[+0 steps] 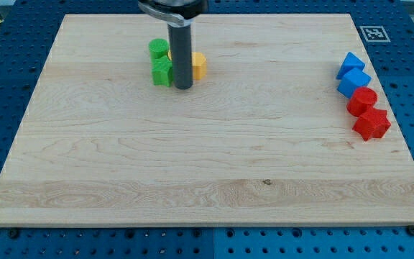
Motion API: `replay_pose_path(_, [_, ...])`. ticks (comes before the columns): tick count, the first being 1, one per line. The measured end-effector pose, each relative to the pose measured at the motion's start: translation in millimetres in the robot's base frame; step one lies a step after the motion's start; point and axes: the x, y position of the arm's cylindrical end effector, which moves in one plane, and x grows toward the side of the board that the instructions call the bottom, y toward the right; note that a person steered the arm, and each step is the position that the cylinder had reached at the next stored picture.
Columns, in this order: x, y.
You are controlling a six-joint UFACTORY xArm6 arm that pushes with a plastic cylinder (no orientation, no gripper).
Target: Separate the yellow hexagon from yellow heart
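Observation:
My tip point(183, 87) rests on the board near the view's top left, in a small cluster of blocks. A yellow block point(199, 65), likely the hexagon, sits just right of the rod, touching or nearly touching it. A sliver of a second yellow block point(171, 55), probably the heart, shows left of the rod, mostly hidden by it. A green block point(158, 49) sits to the upper left and another green block point(162, 72) just left of the tip.
At the view's right edge of the wooden board point(207, 180) stand two blue blocks point(350, 63) point(353, 82) and below them two red blocks point(363, 100) point(371, 124), in a tight column.

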Motion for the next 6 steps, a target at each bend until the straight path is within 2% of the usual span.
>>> replay_pose_path(1, [-37,-6])
replay_pose_path(2, [-45,5])
replay_pose_path(4, [-35,40])
replay_pose_path(6, [-12,49])
